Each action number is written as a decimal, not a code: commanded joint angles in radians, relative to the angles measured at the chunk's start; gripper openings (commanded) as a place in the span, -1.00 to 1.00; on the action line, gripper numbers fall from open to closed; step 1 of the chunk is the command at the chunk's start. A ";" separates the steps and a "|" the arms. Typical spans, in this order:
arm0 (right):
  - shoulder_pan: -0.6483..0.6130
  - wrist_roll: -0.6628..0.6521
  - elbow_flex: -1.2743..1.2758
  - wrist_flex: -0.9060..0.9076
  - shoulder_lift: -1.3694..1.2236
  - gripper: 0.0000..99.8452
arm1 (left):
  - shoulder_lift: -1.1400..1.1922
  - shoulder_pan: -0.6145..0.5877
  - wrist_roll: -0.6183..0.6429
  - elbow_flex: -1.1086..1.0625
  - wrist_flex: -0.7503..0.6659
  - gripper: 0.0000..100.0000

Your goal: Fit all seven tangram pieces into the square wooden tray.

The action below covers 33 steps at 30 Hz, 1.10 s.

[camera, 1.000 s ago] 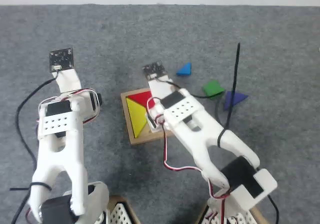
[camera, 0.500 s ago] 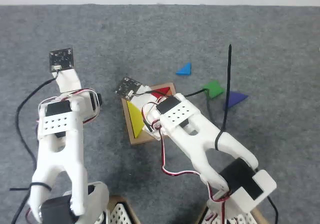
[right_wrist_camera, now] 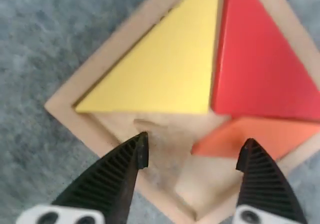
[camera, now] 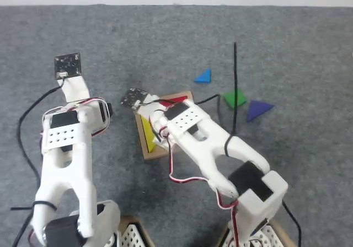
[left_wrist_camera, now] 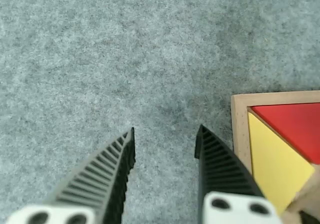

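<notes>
The square wooden tray [camera: 144, 148] lies mid-table and holds a yellow triangle [camera: 147, 129] and a red triangle [camera: 174, 100]. My right arm [camera: 187, 127] hangs over it. My right gripper [right_wrist_camera: 195, 151] is open just above the tray's bare floor [right_wrist_camera: 167, 136], with the yellow triangle [right_wrist_camera: 165, 69], red triangle [right_wrist_camera: 260, 64] and an orange piece [right_wrist_camera: 260, 134] below it. My left gripper [left_wrist_camera: 165, 154] is open over carpet beside the tray's corner [left_wrist_camera: 240, 119]. A blue triangle [camera: 203, 76], green square [camera: 235, 98] and purple triangle [camera: 258, 109] lie loose to the tray's right.
Grey carpet covers the table. A black cable [camera: 234, 81] from the right arm rises near the green square. The left arm [camera: 66, 148] stands left of the tray. The arm bases sit at the near edge.
My right arm has turned at the wrist over the tray, its wrist now past the tray's left corner. The black cable shifted left with it. The left arm has kept still.
</notes>
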State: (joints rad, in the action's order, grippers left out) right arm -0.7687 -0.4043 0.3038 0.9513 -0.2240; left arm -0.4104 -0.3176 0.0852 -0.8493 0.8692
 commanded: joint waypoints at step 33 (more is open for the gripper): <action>0.145 -0.012 0.075 -0.048 0.084 -0.41 | -0.009 0.003 0.002 0.005 -0.005 -0.60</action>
State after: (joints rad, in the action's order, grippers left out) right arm -0.6644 -0.4043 0.4450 0.9191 -0.1396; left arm -0.4104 -0.3176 0.0852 -0.8493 0.8692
